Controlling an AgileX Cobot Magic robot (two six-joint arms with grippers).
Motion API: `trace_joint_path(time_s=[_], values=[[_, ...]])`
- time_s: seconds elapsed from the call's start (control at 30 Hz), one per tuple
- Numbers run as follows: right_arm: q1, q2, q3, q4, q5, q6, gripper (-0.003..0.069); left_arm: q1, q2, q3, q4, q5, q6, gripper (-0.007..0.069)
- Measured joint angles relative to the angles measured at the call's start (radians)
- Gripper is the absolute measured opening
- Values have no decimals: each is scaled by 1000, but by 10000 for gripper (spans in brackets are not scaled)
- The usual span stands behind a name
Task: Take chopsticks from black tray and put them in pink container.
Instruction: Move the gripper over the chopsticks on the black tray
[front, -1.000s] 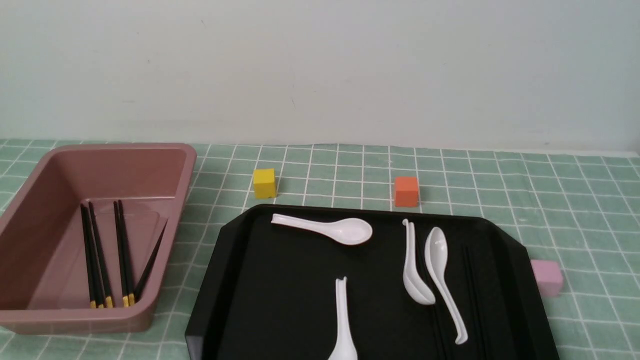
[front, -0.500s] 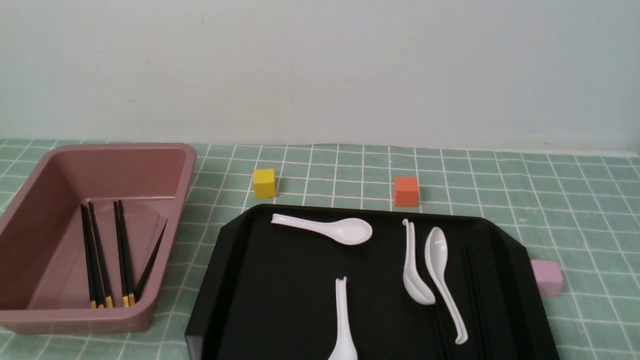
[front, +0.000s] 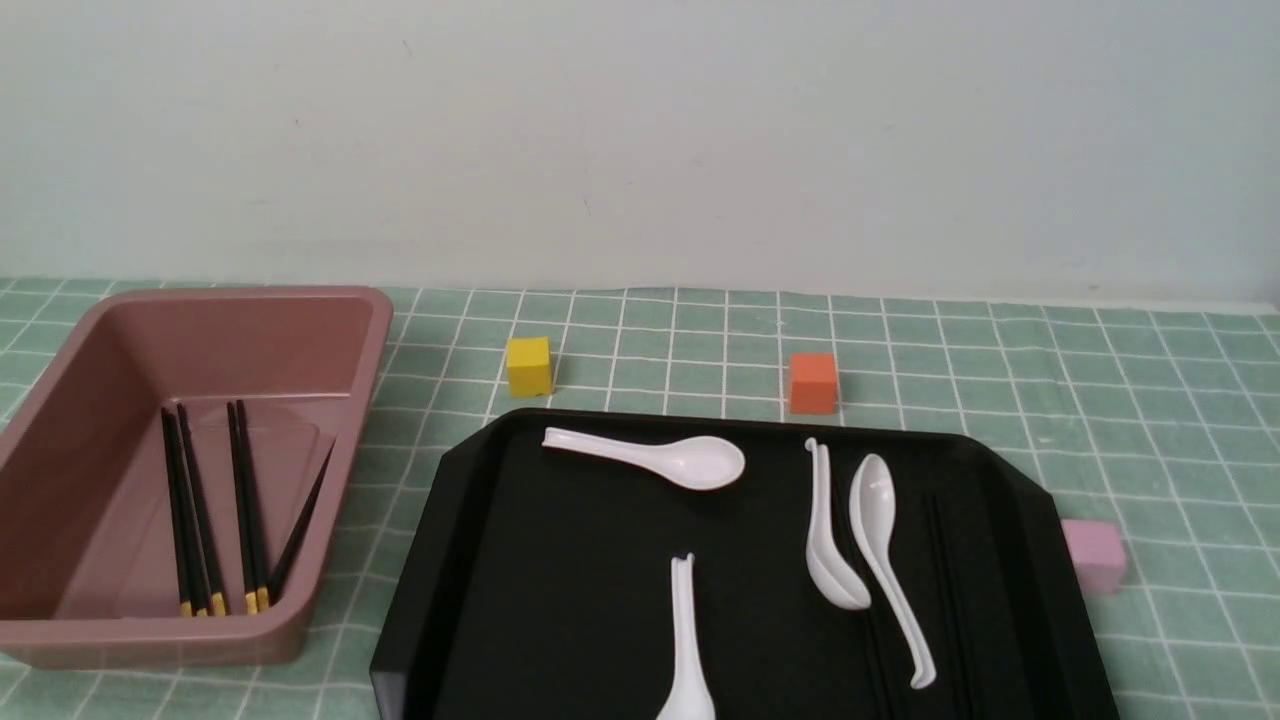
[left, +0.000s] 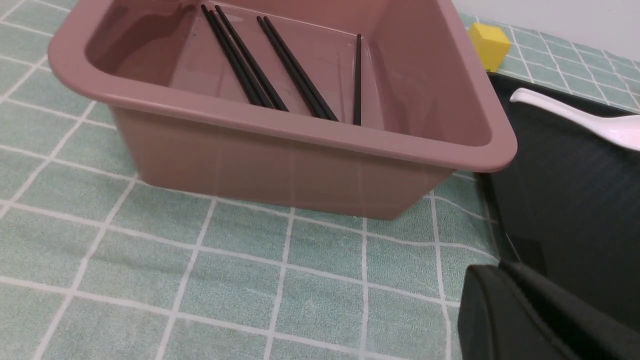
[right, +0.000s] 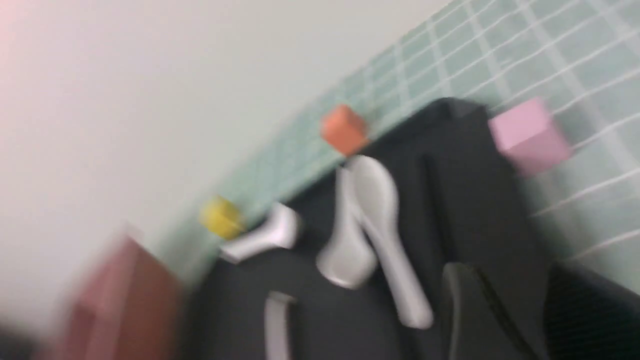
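Note:
The pink container (front: 370, 330) stands at the left with several black, gold-banded chopsticks (front: 245, 500) lying in it. In the left wrist view the same container (left: 300, 130) and chopsticks (left: 295, 70) show from close by. The black tray (front: 580, 560) fills the middle front. A pair of chopsticks (front: 938, 560) lies faintly visible along its right side, beside the spoons. My left gripper (left: 500, 280) hangs by the tray's left edge and its jaws are closed. My right gripper (right: 505, 280), blurred, stands open over the tray's right part near those chopsticks (right: 431, 200). Neither gripper shows in the front view.
Several white soup spoons (front: 690, 462) lie on the tray, two of them side by side (front: 850, 530). A yellow cube (front: 528, 365) and an orange cube (front: 812, 382) sit behind the tray. A small pale pink cube (front: 1093, 555) sits at its right edge.

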Motion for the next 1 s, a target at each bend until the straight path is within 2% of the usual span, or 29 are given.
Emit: trace_joint_path(time_s=[0.13, 0.33, 0.47, 0.57, 0.63, 0.67, 0.73, 0.9, 1.0], values=[[0, 0, 0, 123, -68, 31, 240, 0, 0, 0, 0, 0, 0, 18], [0, 0, -1, 167, -143, 36, 240, 0, 0, 0, 0, 0, 0, 18], [0, 10, -113, 152, -224, -78, 216, 0, 0, 0, 0, 0, 0, 18], [0, 103, -283, 114, -221, -245, 137, 0, 0, 0, 0, 0, 0, 18], [0, 200, -395, 83, -150, -369, 77, 0, 0, 0, 0, 0, 0, 18], [0, 238, -432, 72, -112, -392, 57, 0, 0, 0, 0, 0, 0, 18], [0, 393, -560, 35, 61, -491, 0, 0, 0, 0, 0, 0, 0, 18], [0, 817, -771, 8, 519, -529, 1, 0, 0, 0, 0, 0, 0, 18], [3, 1042, -813, 37, 662, -562, 10, 0, 0, 0, 0, 0, 0, 18]])
